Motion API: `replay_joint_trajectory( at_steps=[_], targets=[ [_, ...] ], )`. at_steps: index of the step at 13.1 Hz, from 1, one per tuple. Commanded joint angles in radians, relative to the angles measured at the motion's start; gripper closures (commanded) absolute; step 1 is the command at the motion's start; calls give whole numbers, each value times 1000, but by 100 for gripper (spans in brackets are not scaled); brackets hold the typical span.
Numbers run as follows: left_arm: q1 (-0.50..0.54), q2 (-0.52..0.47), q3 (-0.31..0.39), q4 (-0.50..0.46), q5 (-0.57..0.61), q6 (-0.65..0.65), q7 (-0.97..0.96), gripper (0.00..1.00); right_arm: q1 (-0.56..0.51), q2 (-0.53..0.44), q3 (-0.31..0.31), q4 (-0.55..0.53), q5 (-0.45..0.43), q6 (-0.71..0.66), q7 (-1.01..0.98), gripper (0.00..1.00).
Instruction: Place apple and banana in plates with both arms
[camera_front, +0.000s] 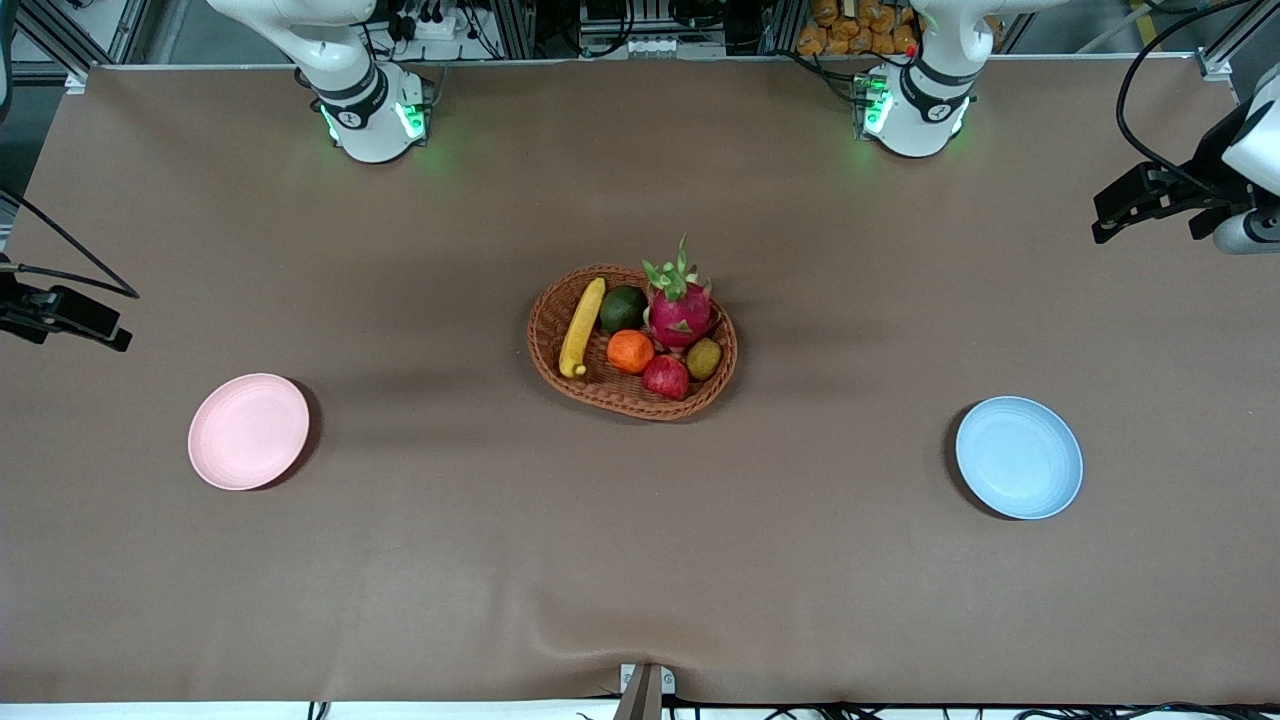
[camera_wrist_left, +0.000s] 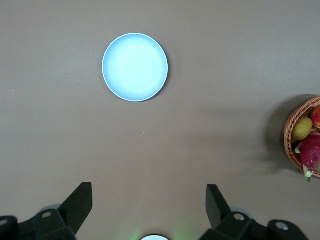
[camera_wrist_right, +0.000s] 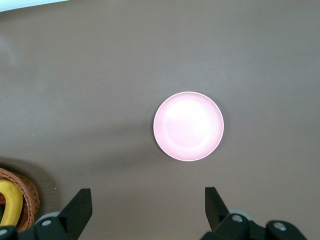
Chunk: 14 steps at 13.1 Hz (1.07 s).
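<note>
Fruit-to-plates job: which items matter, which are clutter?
Job items:
small red apple
long yellow banana
pale pink round plate
pale blue round plate

Lying about:
brown woven wicker basket
pink dragon fruit
round orange fruit
dark green fruit
small olive fruit

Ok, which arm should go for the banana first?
Probably the right. The banana lies along the side of the basket toward the right arm's end, by the pink plate. The right gripper is open, high over the table near that plate.
</note>
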Motion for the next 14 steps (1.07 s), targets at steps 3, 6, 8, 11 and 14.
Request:
replay_joint_trajectory(
  at_steps=[3,6,8,11,14],
  targets=[
    [-16,4,-5,30,15,-23,4,0,27,-5,15,6,21,-2,11,0],
    [-20,5,-22,31,15,-17,-4,0,28,-13,16,6,21,-14,11,0],
    [-23,10,-24,30,13,-10,-4,0,37,-19,16,9,21,-55,6,0],
    [-25,59,-31,28,7,8,-4,0,31,-28,13,12,20,-121,-5,0],
    [-42,102,-51,27,-2,49,-11,0,-10,-54,10,11,21,-153,-5,0]
  ],
)
